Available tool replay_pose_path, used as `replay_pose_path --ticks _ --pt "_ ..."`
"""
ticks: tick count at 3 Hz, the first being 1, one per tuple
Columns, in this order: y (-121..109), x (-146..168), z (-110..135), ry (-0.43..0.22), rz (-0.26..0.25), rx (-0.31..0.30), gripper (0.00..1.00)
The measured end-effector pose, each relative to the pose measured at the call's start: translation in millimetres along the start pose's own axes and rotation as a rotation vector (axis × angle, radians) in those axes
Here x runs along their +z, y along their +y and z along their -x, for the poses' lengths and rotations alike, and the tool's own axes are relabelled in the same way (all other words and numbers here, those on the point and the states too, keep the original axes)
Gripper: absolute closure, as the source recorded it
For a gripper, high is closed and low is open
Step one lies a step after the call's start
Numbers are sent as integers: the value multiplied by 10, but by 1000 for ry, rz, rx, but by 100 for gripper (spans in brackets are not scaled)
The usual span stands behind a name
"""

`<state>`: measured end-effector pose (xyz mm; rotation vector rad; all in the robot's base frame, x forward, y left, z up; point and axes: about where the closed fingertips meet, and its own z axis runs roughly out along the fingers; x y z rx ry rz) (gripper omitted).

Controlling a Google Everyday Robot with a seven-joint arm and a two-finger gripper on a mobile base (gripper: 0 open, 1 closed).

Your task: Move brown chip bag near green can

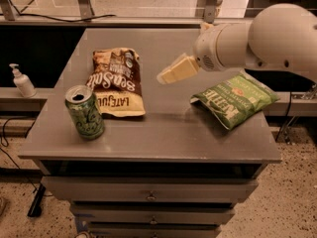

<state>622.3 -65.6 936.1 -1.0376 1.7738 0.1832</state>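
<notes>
The brown chip bag (116,82) lies flat on the grey table (163,133), left of centre, its white "Sea Salt" lettering upside down to me and its tan band toward the front. The green can (84,112) stands upright just in front of and left of the bag, close to its lower left corner. My gripper (168,73) hangs above the table to the right of the bag, clear of it, holding nothing. The white arm reaches in from the right.
A green Kettle chip bag (234,98) lies on the table's right side under the arm. A white pump bottle (22,81) stands on a ledge to the left. Drawers sit below the table's front edge.
</notes>
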Motion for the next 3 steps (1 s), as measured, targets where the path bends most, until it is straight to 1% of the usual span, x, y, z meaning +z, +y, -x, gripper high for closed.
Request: replay_pose_path --ticks 1,2,3 --pt "-47 -36 179 -11 -20 -93 0" --pt "-228 -98 636 -52 -73 -280 0" --pt "-526 -325 1147 -129 -207 -484 0"
